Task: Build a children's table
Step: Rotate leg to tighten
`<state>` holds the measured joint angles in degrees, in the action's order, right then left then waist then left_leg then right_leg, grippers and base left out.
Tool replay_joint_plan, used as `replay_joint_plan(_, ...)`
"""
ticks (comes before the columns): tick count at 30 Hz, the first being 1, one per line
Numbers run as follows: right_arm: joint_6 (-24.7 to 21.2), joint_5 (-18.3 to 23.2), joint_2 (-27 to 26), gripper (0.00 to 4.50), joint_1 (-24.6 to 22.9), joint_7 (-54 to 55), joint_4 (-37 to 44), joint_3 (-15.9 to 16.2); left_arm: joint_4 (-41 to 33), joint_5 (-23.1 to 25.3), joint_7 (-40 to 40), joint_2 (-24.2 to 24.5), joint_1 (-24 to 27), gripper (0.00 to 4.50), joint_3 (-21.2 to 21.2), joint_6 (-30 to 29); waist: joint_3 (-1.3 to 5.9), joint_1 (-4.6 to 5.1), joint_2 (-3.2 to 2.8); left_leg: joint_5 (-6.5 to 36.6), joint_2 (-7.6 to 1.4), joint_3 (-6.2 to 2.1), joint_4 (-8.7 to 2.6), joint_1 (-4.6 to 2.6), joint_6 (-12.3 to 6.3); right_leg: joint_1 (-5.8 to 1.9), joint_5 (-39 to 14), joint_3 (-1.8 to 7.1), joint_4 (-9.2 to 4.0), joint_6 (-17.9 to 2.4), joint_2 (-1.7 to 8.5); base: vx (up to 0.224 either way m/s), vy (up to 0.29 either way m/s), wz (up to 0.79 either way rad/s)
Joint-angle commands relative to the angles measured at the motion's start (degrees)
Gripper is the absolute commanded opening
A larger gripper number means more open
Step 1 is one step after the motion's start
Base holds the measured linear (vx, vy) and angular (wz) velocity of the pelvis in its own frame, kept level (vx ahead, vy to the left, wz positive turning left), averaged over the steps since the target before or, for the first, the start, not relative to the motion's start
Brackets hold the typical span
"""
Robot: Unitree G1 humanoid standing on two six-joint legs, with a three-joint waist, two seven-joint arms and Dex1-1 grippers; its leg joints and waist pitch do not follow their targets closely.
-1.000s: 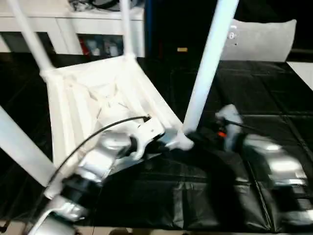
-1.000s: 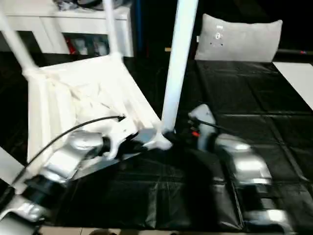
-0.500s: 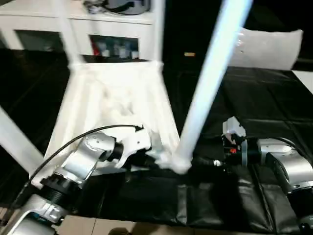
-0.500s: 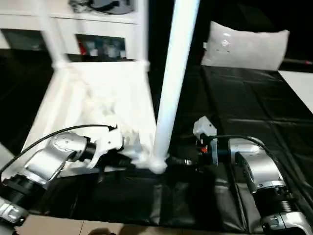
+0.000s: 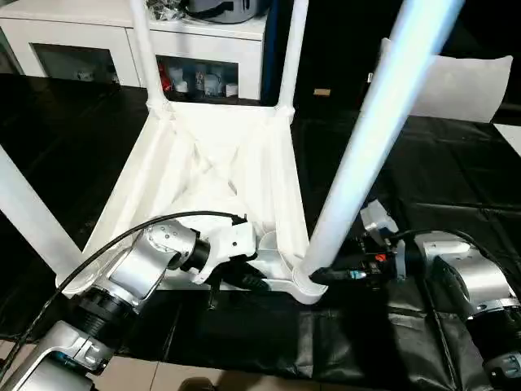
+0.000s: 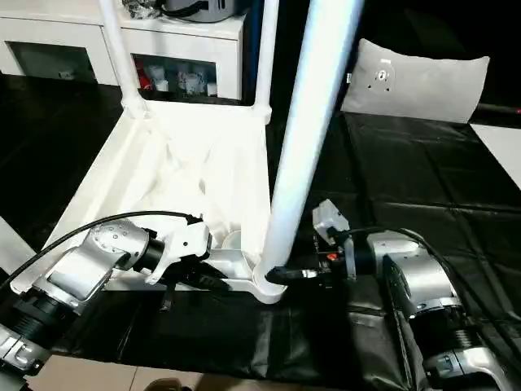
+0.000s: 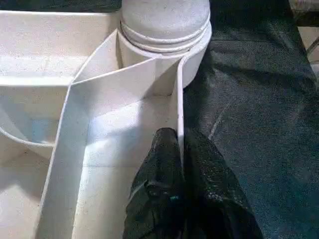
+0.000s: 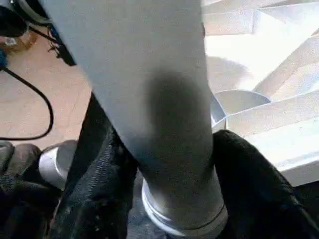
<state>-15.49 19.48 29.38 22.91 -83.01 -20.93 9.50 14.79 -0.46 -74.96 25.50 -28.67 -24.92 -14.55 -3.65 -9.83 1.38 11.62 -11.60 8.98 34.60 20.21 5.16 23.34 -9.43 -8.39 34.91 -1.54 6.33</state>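
- Tabletop (image 5: pixel 212 175) lies underside up on the black sheet (image 5: pixel 423 187), its near edge wall pinched between the two black fingers of the left tool (image 7: pixel 178 149), which is closed on that thin wall.
- Right tool (image 8: pixel 164 164) straddles the base of the near right leg (image 5: pixel 366 138) just above its corner socket (image 5: pixel 308 285); one finger (image 8: pixel 99 164) sits on each side of the tube, closed around it.
- That leg stands seated in the socket, tilting up and away.
- Two far legs (image 5: pixel 146 49) rise from the far corners; another leg (image 5: pixel 24 212) crosses at the left.
- White cabinet (image 5: pixel 81 41) and grey pillow (image 5: pixel 464 85) stand beyond the sheet.
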Motion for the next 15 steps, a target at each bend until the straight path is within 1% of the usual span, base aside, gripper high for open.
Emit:
replay_joint_plan(1,-0.48,0.45,0.26,2.1,0.31,-1.6,-0.25,0.37,-1.94,-1.89,-1.87,-0.8,-1.07,0.0,-0.42,1.38,4.38,0.35,0.61,7.77,-2.04,0.06,-4.2,0.2,-2.67,-3.58,-18.46,3.83,-4.37,-8.3,3.38,0.0,0.0,0.0)
replay_joint_plan(2,-0.63,0.6,0.18,2.07,-0.03,-1.71,-0.14,0.38,-1.89,-1.99,-1.71,-0.86,-1.0,0.0,-0.31,1.15,4.35,0.35,0.66,7.67,-2.0,0.07,-4.2,0.31,-2.65,-3.63,-18.22,3.84,-4.33,-8.36,3.38,0.0,0.0,0.0)
replay_joint_plan(3,-0.8,0.74,0.11,2.07,-0.26,-1.65,0.03,0.37,-1.85,-2.07,-1.55,-0.9,-0.97,0.0,-0.23,0.95,4.34,0.32,0.67,7.91,-1.97,0.09,-4.2,0.24,-2.6,-3.62,-18.86,3.82,-4.42,-8.15,3.41,0.0,0.0,0.0)
replay_joint_plan(6,-2.2,1.52,-1.55,2.0,-1.75,2.24,1.9,-1.03,-1.66,-2.41,0.67,-1.87,-0.89,0.0,0.86,-1.61,4.29,0.28,0.63,8.01,-2.0,0.09,-4.25,0.19,-2.44,-3.55,-19.43,3.81,-4.5,-7.9,3.41,0.0,0.0,0.0)
replay_joint_plan(7,-2.55,1.29,-2.25,2.0,-1.94,4.23,1.99,-1.45,-1.54,-2.24,1.92,-2.3,-0.88,0.0,1.26,-2.42,4.25,0.34,0.45,8.26,-1.98,0.07,-4.29,0.23,-2.32,-3.58,-19.76,3.82,-4.55,-7.83,3.44,0.0,0.0,0.0)
replay_joint_plan(8,-2.55,1.29,-2.25,1.99,-1.94,4.23,1.99,-1.45,-1.54,-2.24,1.92,-2.3,-0.88,0.0,1.26,-2.42,4.21,0.38,0.57,8.93,-1.91,0.05,-4.33,0.13,-1.97,-3.56,-20.96,3.72,-4.81,-7.39,3.45,0.0,0.0,0.0)
replay_joint_plan(9,-2.83,0.43,-3.61,1.99,-1.89,8.31,1.83,-2.09,-1.45,-1.85,4.28,-3.13,-0.89,0.0,1.91,-4.2,4.07,0.64,0.63,9.97,-1.84,-0.03,-4.45,0.24,-1.62,-3.68,-23.19,3.6,-5.02,-6.58,3.49,0.0,0.0,0.0)
replay_joint_plan(10,-3.37,-1.07,-5.47,1.99,-1.54,14.34,1.34,-2.82,-1.64,-1.62,7.16,-4.41,-0.74,0.0,2.76,-6.17,4.04,0.69,0.57,10.27,-1.81,-0.01,-4.46,0.15,-1.41,-3.6,-24.08,3.59,-5.17,-6.13,3.47,0.0,0.0,0.0)
replay_joint_plan(11,-3.37,-1.07,-5.47,1.99,-1.54,14.34,1.34,-2.82,-1.64,-1.62,7.16,-4.41,-0.74,0.0,2.76,-6.17,3.87,0.87,0.54,10.82,-1.74,-0.06,-4.49,-0.03,-0.73,-3.37,-25.99,3.46,-5.5,-5.44,3.47,0.0,0.0,0.0)
replay_joint_plan(12,-3.8,-2.94,-7.42,1.99,-1.03,20.98,0.57,-3.59,-1.93,-1.46,10.2,-5.92,-0.61,0.0,3.64,-8.53,3.94,1.36,0.58,11.33,-1.59,-0.12,-4.51,0.29,-0.16,-3.61,-27.91,3.3,-5.58,-4.43,3.63,0.0,0.0,0.0)
replay_joint_plan(13,-3.95,-3.69,-8.09,1.97,-0.82,23.43,0.29,-3.87,-2.05,-1.41,11.22,-6.47,-0.58,0.0,3.91,-9.27,3.9,1.56,0.61,11.73,-1.54,-0.26,-4.55,0.23,0.15,-3.6,-28.95,3.06,-5.87,-3.83,3.58,0.0,0.0,0.0)
replay_joint_plan(14,-6.0,-5.86,-10.13,1.96,-0.13,31.09,-0.21,-4.8,-2.25,-0.88,14.63,-8.33,-0.52,0.0,4.49,-11.15,3.86,2.25,0.68,12.12,-1.4,-0.3,-4.53,0.46,0.5,-3.77,-30.22,2.85,-6.15,-2.65,3.58,0.0,0.0,0.0)
replay_joint_plan(15,-8.03,-7.43,-11.74,1.95,0.4,37.2,-0.44,-5.87,-2.21,-0.34,17.38,-9.91,-0.51,0.0,4.88,-12.43,3.92,3.02,0.68,12.34,-1.38,-0.51,-4.57,0.56,0.95,-3.81,-30.24,2.58,-6.16,-2.23,3.37,0.0,0.0,0.0)
